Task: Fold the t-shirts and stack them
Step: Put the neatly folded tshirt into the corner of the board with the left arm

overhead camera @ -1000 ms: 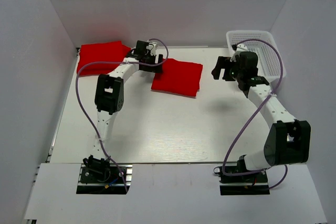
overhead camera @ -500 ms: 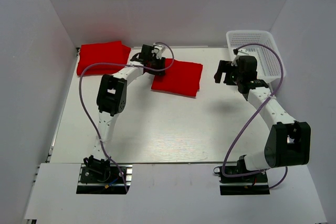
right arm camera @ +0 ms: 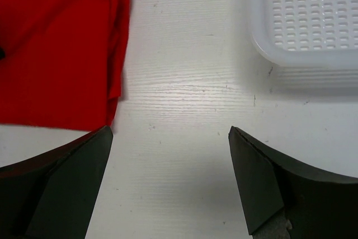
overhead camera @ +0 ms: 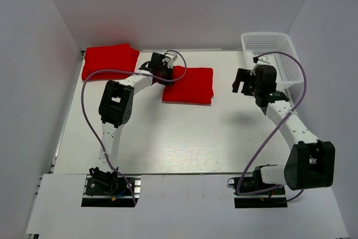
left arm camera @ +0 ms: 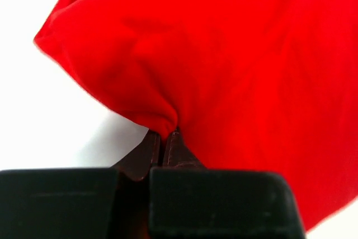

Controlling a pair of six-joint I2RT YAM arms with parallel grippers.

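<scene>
From above, the left pincer [overhead camera: 165,73] met the folded t-shirt [overhead camera: 193,86] at upper middle; only its wrist view showed it closed on a cloth fold. The right pincer [right arm camera: 170,132] hung open above the bench [right arm camera: 184,43], near the basket [right arm camera: 302,15]. A second t-shirt [overhead camera: 109,60] lay at upper left.

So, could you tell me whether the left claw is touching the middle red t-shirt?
Touching. The left wrist view shows the left claw pinched shut on a fold of the t-shirt.
</scene>
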